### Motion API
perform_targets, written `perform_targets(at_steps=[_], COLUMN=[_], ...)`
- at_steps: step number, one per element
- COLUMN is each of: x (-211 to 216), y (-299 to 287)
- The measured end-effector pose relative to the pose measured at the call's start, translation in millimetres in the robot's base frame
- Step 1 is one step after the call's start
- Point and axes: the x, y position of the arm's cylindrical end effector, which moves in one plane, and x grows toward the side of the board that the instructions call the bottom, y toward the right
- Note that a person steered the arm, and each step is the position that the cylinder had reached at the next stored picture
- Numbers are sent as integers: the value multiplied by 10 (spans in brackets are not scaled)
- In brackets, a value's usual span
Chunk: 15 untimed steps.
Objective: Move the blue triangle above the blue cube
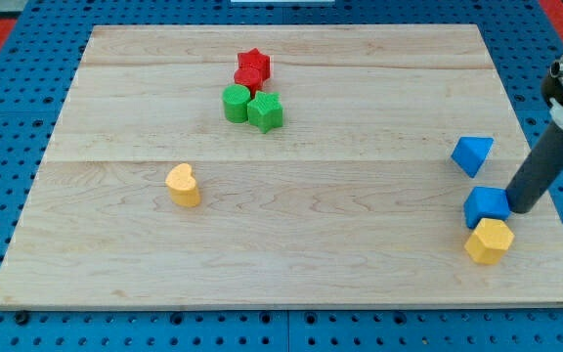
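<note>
The blue triangle point(472, 154) lies near the board's right edge. The blue cube point(487, 206) sits just below it, a little toward the view's right, with a small gap between them. My tip point(520, 208) is down at the board right beside the blue cube's right side, touching or nearly touching it. The rod slants up to the view's right. The tip is below and to the right of the blue triangle.
A yellow hexagonal block point(489, 241) touches the blue cube's lower edge. A red star point(253, 66), a red block under it point(248, 80), a green round block point(236, 103) and a green star point(266, 111) cluster at top centre. A yellow heart point(183, 185) lies at left centre.
</note>
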Motion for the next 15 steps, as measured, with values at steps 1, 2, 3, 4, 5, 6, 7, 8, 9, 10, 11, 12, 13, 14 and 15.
perform_targets(at_steps=[1, 2, 3, 4, 5, 6, 7, 8, 9, 10, 11, 12, 13, 14, 15], x=[-78, -314, -739, -824, -828, -821, -718, -683, -1119, -1258, -1072, -911, -831, -697, -444], y=[46, 588, 559, 237, 85, -74, -76, -76, 54, -304, -339, -165, -123, -107, -190])
